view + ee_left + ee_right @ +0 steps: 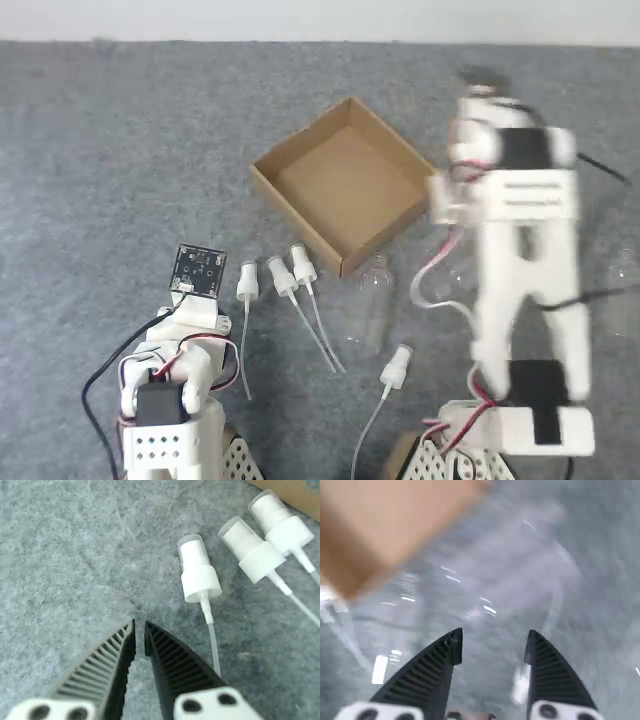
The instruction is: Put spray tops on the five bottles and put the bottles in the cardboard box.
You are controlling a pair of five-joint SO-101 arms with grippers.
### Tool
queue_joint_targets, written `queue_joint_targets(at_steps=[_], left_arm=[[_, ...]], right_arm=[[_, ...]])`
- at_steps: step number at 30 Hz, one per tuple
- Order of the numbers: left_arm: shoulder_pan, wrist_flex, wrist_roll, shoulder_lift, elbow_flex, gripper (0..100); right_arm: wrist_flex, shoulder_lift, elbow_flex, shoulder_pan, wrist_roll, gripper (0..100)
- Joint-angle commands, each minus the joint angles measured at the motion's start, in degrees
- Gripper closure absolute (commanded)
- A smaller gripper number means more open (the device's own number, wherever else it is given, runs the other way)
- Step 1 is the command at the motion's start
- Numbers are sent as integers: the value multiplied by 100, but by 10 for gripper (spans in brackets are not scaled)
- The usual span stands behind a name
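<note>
Left claw (pixel 139 630) near three white spray tops (pixel 200 575).

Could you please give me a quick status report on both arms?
Left gripper shut, empty, short of a spray top. Right gripper open, empty. Cardboard box empty, bottle lying beside it. Nothing blocking.

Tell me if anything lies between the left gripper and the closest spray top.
Nothing visible does: only bare grey mat lies between the left gripper and the nearest spray top, which lies flat on its side.
</note>
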Motion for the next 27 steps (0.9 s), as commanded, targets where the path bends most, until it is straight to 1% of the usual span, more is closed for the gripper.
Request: queue_joint_targets(at_steps=[1, 4, 7, 11, 20, 23, 27], left_arm=[[-18, 0, -53, -114, -57, 973], [-18, 0, -53, -114, -57, 973], [-18, 0, -53, -114, -57, 973], [-18, 0, -53, -114, -57, 973], [-18, 0, -53, -114, -57, 973], [-18, 0, -53, -114, -57, 973], [-18, 0, -53, -114, -57, 973]], right_arm=[[-171, -409, 941, 1042, 501, 796], [-541, -418, 1820, 1560, 703, 786], [-787, -418, 2541, 1754, 1169, 786], [-1095, -418, 3218, 1798, 1336, 786], [-1798, -418, 4167, 1807, 1371, 786], [-2000, -418, 4475, 1807, 1591, 786], [-2536, -418, 4905, 1921, 1688, 786]])
